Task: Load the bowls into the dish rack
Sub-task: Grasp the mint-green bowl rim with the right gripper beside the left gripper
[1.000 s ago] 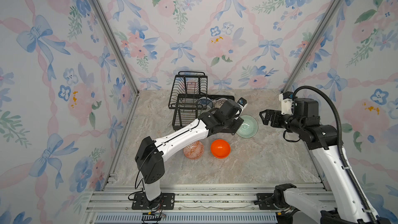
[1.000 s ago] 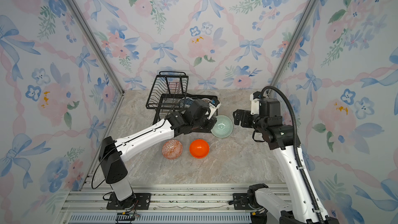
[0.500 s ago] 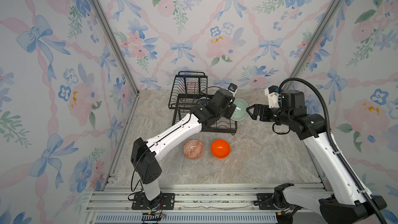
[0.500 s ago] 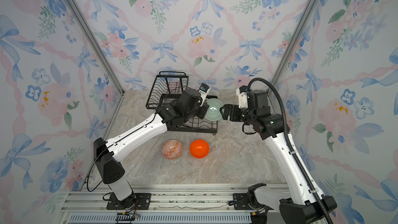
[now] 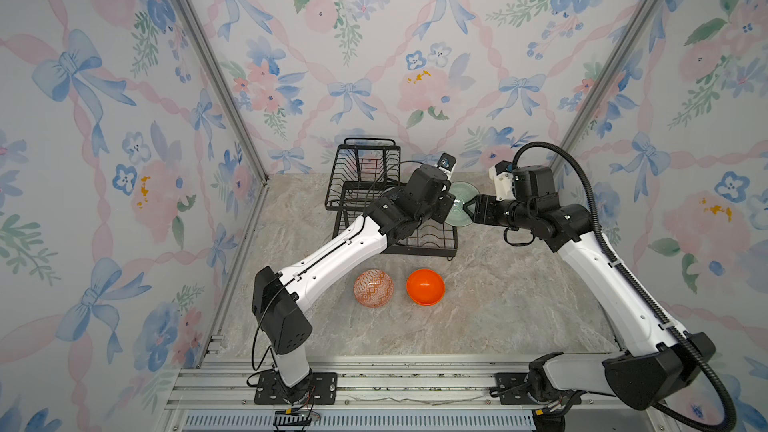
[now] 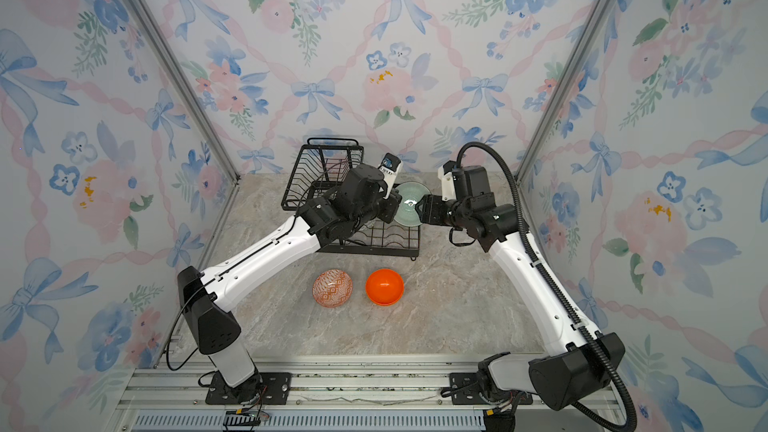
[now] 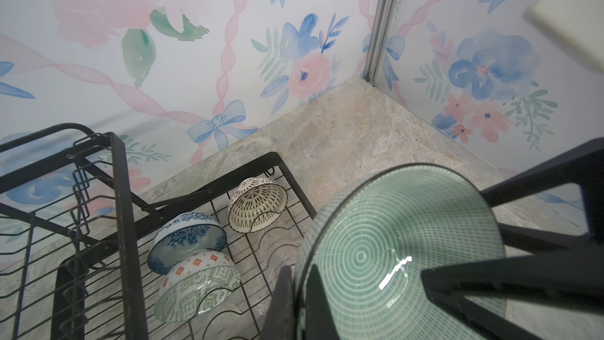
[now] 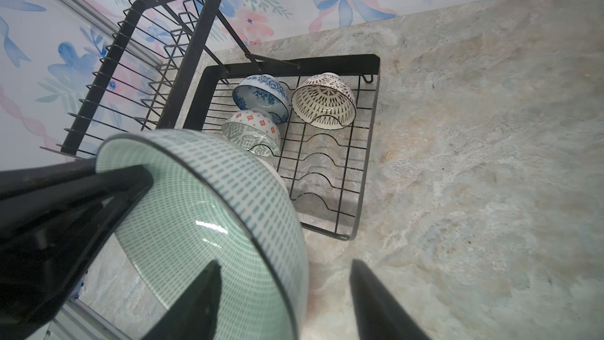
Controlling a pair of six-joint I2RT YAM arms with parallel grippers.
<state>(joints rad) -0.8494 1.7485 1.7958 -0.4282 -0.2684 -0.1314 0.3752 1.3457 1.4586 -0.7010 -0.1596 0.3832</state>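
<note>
Nearest, the orange-white bowl [image 5: 373, 288] and the plain orange bowl [image 5: 425, 286] sit side by side on the table [image 5: 498, 305]. Beyond them, by the dish rack's [image 5: 415, 248] right side, the left gripper [image 7: 295, 276] pinches the pale mint bowl's [image 5: 461, 197] rim; the right gripper's [image 8: 284, 263] fingers straddle the opposite rim, unclamped. Farthest, the grey-green bowl [image 8: 251, 132], blue-white bowl [image 8: 261, 93] and white-brown bowl [image 8: 323, 101] lie in the rack's lower tray.

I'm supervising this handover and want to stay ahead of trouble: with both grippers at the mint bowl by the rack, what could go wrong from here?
1. The right gripper straddles the rim of the mint bowl with a gap showing; if the left gripper lets go early, the bowl likely falls.
2. It is held on edge near the dish rack, so a drop could chip the grey-green bowl in it.
</note>
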